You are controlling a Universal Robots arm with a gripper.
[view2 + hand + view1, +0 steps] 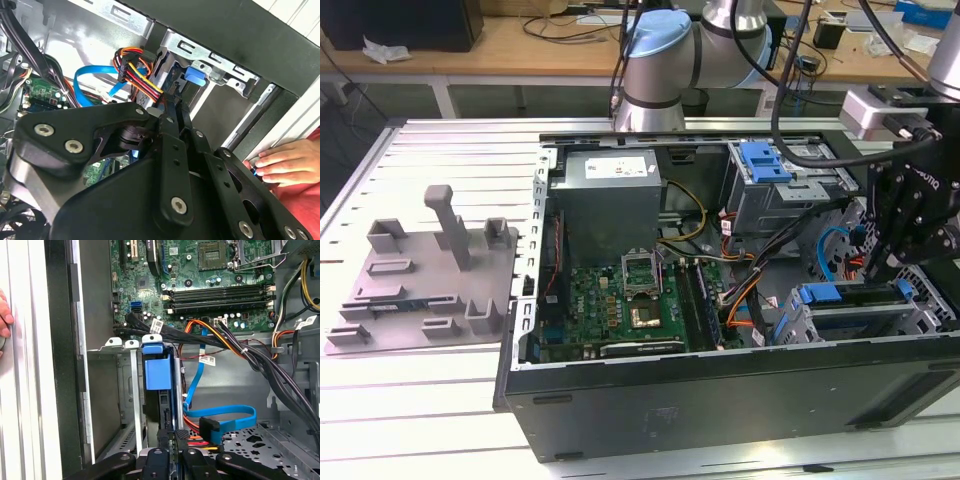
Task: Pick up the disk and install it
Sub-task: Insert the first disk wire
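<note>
Fingers (pixel 187 458) of the gripper (pixel 171 454), flat black bars studded with screw heads, were clamped on the thin edge of the disk (pixel 159 374). It stood on edge in a slot of the lower drive cage (pixel 125 345), a frame of bent silver sheet metal inside the open black computer case (pixel 720 400). A smooth, boxy blue plastic bracket capped the disk's far end, close to the cage's folded tabs.

Just beside the slot, a flat blue ribbon cable (pixel 230 412) looped over the perforated grey floor. A bundle of orange, red and yellow wires (pixel 140 75) ended in a plug close against the gripper (pixel 176 112), crowding the way in. Thick black cables (pixel 280 375) slanted across the space past them.

Beyond the cage lay the green motherboard (pixel 200 270), with long memory slots and a square metal processor socket.

A person's hand (pixel 287 162) rested on the pale slatted table (pixel 420 400), just outside the case wall.

In the exterior view the gripper (pixel 880 265) hung over the lower cage at the exterior view's right. Farther back stood a 2nd cage with a blue latch (pixel 765 160) and the plain grey power supply box (pixel 610 195). Well apart, at the exterior view's left, lay a grey moulded fixture plate (pixel 430 270) with upright posts.
</note>
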